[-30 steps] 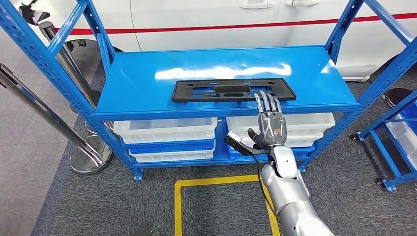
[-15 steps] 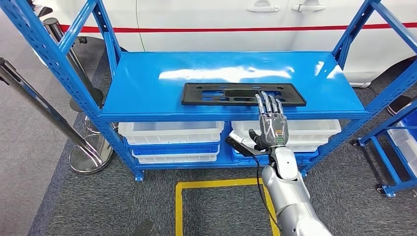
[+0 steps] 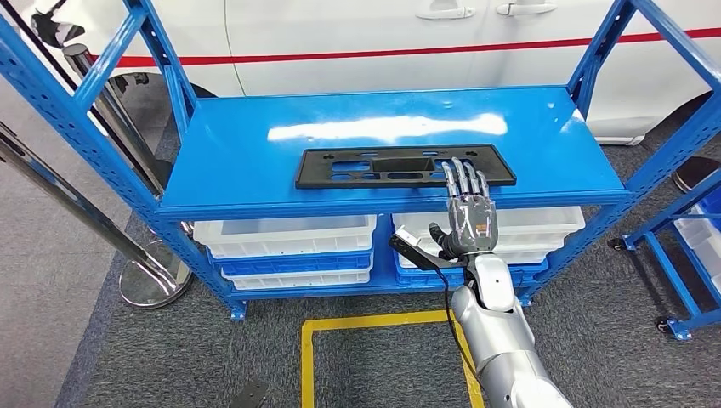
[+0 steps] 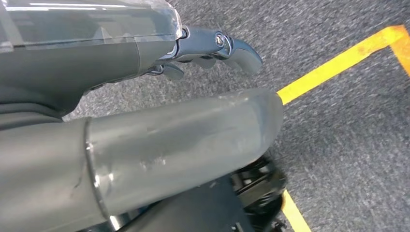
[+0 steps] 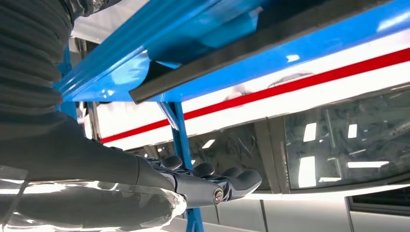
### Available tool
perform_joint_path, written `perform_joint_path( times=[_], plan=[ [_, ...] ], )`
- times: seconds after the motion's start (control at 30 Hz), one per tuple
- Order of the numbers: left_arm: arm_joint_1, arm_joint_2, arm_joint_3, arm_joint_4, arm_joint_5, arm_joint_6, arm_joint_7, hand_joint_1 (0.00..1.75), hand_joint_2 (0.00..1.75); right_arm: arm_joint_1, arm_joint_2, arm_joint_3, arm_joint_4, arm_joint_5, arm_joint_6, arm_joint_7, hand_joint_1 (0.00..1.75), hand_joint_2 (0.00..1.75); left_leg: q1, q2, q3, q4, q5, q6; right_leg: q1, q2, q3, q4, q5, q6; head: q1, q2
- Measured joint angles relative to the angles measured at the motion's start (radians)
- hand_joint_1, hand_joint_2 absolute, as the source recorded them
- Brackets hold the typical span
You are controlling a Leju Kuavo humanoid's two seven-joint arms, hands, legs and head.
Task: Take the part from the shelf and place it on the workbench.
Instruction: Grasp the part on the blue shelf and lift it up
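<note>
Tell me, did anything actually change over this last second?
Hardly anything. The whole view swayed a little, so the camera moved, not the things. The right hand stays open with fingers stretched over the black part, which lies flat on the blue shelf, not gripped.

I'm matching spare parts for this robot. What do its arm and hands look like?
The right arm is a glossy silver shell with a black cable running along it. The right hand is grey metal with slim segmented fingers and a small orange mark on its back. At the wrist cameras, the left hand has a thick grey thumb and darker fingers.
</note>
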Motion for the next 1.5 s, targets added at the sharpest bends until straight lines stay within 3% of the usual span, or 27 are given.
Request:
perform_joint_path(
  times=[0.03,0.1,0.23,0.3,0.37,0.4,0.43,0.47,0.5,0.57,0.6,0.7,0.77,0.87,0.9,0.93,0.97,1.03,1.1,1.2,1.27,1.3,1.37,1.4,1.43,1.47,1.5],
  plan=[
    [-0.002,0.000,0.000,0.000,0.000,0.000,0.000,0.00,0.00,-0.001,0.000,0.000,0.000,0.001,0.000,0.000,0.00,1.75,-0.001,0.000,0.029,-0.064,0.026,0.003,0.002,0.000,0.001,0.004,-0.004,0.004,0.000,0.000],
    [-0.004,0.000,0.000,0.000,0.000,-0.001,-0.001,0.00,0.00,-0.002,0.000,-0.001,0.000,0.005,0.000,0.001,0.00,1.75,-0.003,-0.001,0.059,-0.132,0.043,0.009,0.005,0.001,0.000,0.008,-0.007,0.013,0.000,0.000],
    [-0.005,-0.001,-0.001,0.000,0.001,-0.001,-0.001,0.00,0.00,-0.004,0.001,-0.001,0.000,0.021,0.000,0.008,0.00,1.75,-0.001,-0.002,0.067,-0.147,0.046,0.029,0.003,0.001,-0.008,0.026,-0.022,0.033,0.000,0.000],
    [-0.008,-0.002,-0.001,0.000,0.001,-0.001,-0.002,0.00,0.00,-0.005,0.001,-0.001,0.001,0.026,0.000,0.015,0.00,1.75,0.001,-0.001,0.071,-0.152,0.047,0.038,0.000,0.000,-0.049,0.115,-0.070,0.041,0.001,0.000],
    [-0.009,-0.002,-0.001,0.000,0.001,-0.001,-0.002,0.00,0.00,-0.003,0.001,-0.001,0.005,0.031,0.000,0.018,0.00,1.75,0.000,-0.001,0.071,-0.152,0.046,0.043,-0.002,0.000,-0.114,0.239,-0.120,0.048,0.000,0.000],
    [-0.009,-0.003,-0.001,0.000,0.001,-0.002,-0.002,0.00,0.00,-0.001,0.001,-0.001,0.008,0.033,0.000,0.019,0.00,1.75,0.000,-0.001,0.071,-0.152,0.045,0.043,-0.003,0.000,-0.135,0.273,-0.123,0.049,0.000,0.000],
    [-0.008,-0.003,-0.001,0.000,0.001,-0.002,-0.002,0.00,0.00,0.000,0.001,-0.001,0.009,0.033,0.000,0.019,0.00,1.75,0.000,-0.001,0.073,-0.151,0.043,0.043,-0.004,0.000,-0.138,0.270,-0.108,0.050,0.000,0.000],
    [-0.008,-0.003,-0.001,0.000,0.001,-0.002,-0.002,0.00,0.00,0.000,0.001,-0.001,0.010,0.034,0.000,0.020,0.00,1.75,0.000,-0.002,0.075,-0.151,0.041,0.042,-0.005,-0.001,-0.121,0.230,-0.076,0.049,0.000,0.000],
    [-0.008,-0.004,-0.001,0.000,0.001,-0.002,-0.002,0.00,0.00,0.000,0.001,-0.001,0.011,0.034,0.000,0.020,0.00,1.75,0.000,-0.003,0.078,-0.150,0.038,0.039,-0.005,-0.001,-0.091,0.162,-0.036,0.047,0.000,0.000],
    [-0.010,-0.005,-0.001,0.000,0.001,-0.002,-0.002,0.00,0.00,-0.004,0.001,-0.001,0.012,0.034,0.000,0.023,0.00,1.75,-0.004,-0.003,0.082,-0.148,0.032,0.031,-0.001,-0.002,-0.034,0.045,0.007,0.040,0.000,0.000],
    [-0.011,-0.006,-0.001,0.000,0.001,-0.002,-0.002,0.00,0.00,-0.004,0.002,-0.001,0.012,0.034,0.000,0.024,0.00,1.75,-0.006,-0.003,0.082,-0.148,0.030,0.027,0.001,-0.002,-0.020,0.016,0.011,0.037,0.000,0.000],
    [-0.013,-0.006,-0.001,0.000,0.002,-0.002,-0.002,0.00,0.00,-0.004,0.004,-0.001,0.015,0.036,0.000,0.029,0.00,1.75,-0.006,-0.002,0.085,-0.148,0.023,0.012,0.002,0.000,-0.013,0.003,0.006,0.021,0.000,0.000],
    [-0.014,-0.006,-0.001,0.000,0.002,-0.001,-0.003,0.00,0.00,-0.005,0.007,-0.001,0.015,0.039,0.000,0.033,0.00,1.75,-0.004,-0.001,0.068,-0.103,-0.007,0.003,-0.001,-0.001,-0.004,-0.004,0.005,0.007,0.000,0.000],
    [-0.015,-0.006,-0.001,0.000,0.002,0.000,-0.004,0.00,0.00,-0.005,0.010,-0.001,0.017,0.041,0.000,0.034,0.00,1.75,-0.002,-0.001,-0.025,0.081,-0.085,-0.006,0.000,-0.003,0.004,-0.006,0.000,-0.006,0.000,0.000],
    [-0.014,-0.006,-0.001,0.000,0.002,0.000,-0.004,0.00,0.00,-0.004,0.011,-0.001,0.019,0.041,0.000,0.034,0.00,1.75,-0.001,-0.001,-0.052,0.124,-0.093,-0.008,0.002,-0.003,0.005,-0.006,-0.002,-0.007,0.000,0.000],
    [-0.013,-0.006,-0.001,0.000,0.002,0.000,-0.004,0.00,0.00,-0.003,0.011,-0.001,0.020,0.041,0.000,0.035,0.00,1.75,-0.001,-0.001,-0.063,0.132,-0.080,-0.008,0.002,-0.002,0.007,-0.005,-0.005,-0.007,0.000,0.000],
    [-0.013,-0.006,-0.001,0.000,0.002,0.000,-0.004,0.00,0.00,-0.002,0.011,-0.001,0.021,0.040,0.000,0.036,0.00,1.75,-0.001,-0.001,-0.054,0.101,-0.048,-0.007,0.003,-0.002,0.010,-0.004,-0.008,-0.006,0.000,0.000],
    [-0.014,-0.006,-0.001,0.000,0.002,0.001,-0.005,0.00,0.00,-0.002,0.012,-0.001,0.021,0.039,0.000,0.038,0.00,1.75,-0.003,-0.001,0.002,-0.032,0.030,0.001,0.004,-0.001,0.019,-0.001,-0.017,-0.002,0.000,0.000],
    [-0.016,-0.006,-0.001,0.000,0.002,0.001,-0.005,0.00,0.00,-0.003,0.014,-0.001,0.021,0.038,0.000,0.041,0.00,1.75,-0.007,-0.001,0.046,-0.128,0.059,0.010,0.007,0.000,0.023,0.002,-0.024,0.006,0.000,0.000],
    [-0.016,-0.006,-0.001,0.000,0.002,0.001,-0.006,0.00,0.00,-0.004,0.014,-0.001,0.020,0.037,0.000,0.044,0.00,1.75,-0.008,-0.001,0.057,-0.149,0.054,0.021,0.007,-0.001,0.024,0.000,-0.029,0.022,0.000,0.000],
    [-0.017,-0.006,-0.001,0.000,0.002,0.001,-0.007,0.00,0.00,-0.007,0.015,-0.001,0.018,0.037,0.000,0.045,0.00,1.75,-0.003,-0.001,0.069,-0.160,0.054,0.032,0.006,-0.002,0.014,0.030,-0.049,0.032,0.000,0.000],
    [-0.018,-0.006,-0.001,0.000,0.002,0.001,-0.007,0.00,0.00,-0.008,0.015,-0.001,0.018,0.037,0.000,0.045,0.00,1.75,-0.001,0.000,0.075,-0.164,0.054,0.037,0.005,-0.002,-0.008,0.077,-0.072,0.036,0.000,0.000],
    [-0.019,-0.006,-0.001,0.000,0.002,0.001,-0.008,0.00,0.00,-0.006,0.015,-0.001,0.018,0.037,0.000,0.045,0.00,1.75,-0.001,0.000,0.082,-0.165,0.048,0.043,0.001,-0.002,-0.083,0.210,-0.121,0.043,0.000,0.000],
    [-0.018,-0.006,-0.001,0.000,0.002,0.001,-0.008,0.00,0.00,-0.003,0.015,-0.001,0.018,0.037,0.000,0.045,0.00,1.75,-0.001,0.000,0.084,-0.164,0.045,0.044,-0.001,-0.002,-0.118,0.263,-0.132,0.046,0.000,0.000],
    [-0.017,-0.006,-0.001,0.000,0.002,0.001,-0.008,0.00,0.00,0.000,0.014,-0.001,0.018,0.037,0.000,0.046,0.00,1.75,-0.001,-0.001,0.088,-0.163,0.041,0.044,-0.003,-0.003,-0.138,0.282,-0.122,0.048,0.000,0.000],
    [-0.016,-0.006,-0.001,0.000,0.002,0.001,-0.008,0.00,0.00,0.001,0.014,-0.001,0.019,0.037,0.000,0.046,0.00,1.75,-0.001,-0.001,0.093,-0.161,0.035,0.043,-0.005,-0.003,-0.138,0.265,-0.094,0.050,0.000,0.000],
    [-0.015,-0.007,-0.001,0.000,0.002,0.001,-0.008,0.00,0.00,0.001,0.014,-0.001,0.018,0.037,0.000,0.046,0.00,1.75,0.000,-0.002,0.099,-0.159,0.029,0.040,-0.007,-0.004,-0.120,0.211,-0.051,0.050,0.001,0.000]
  ],
)
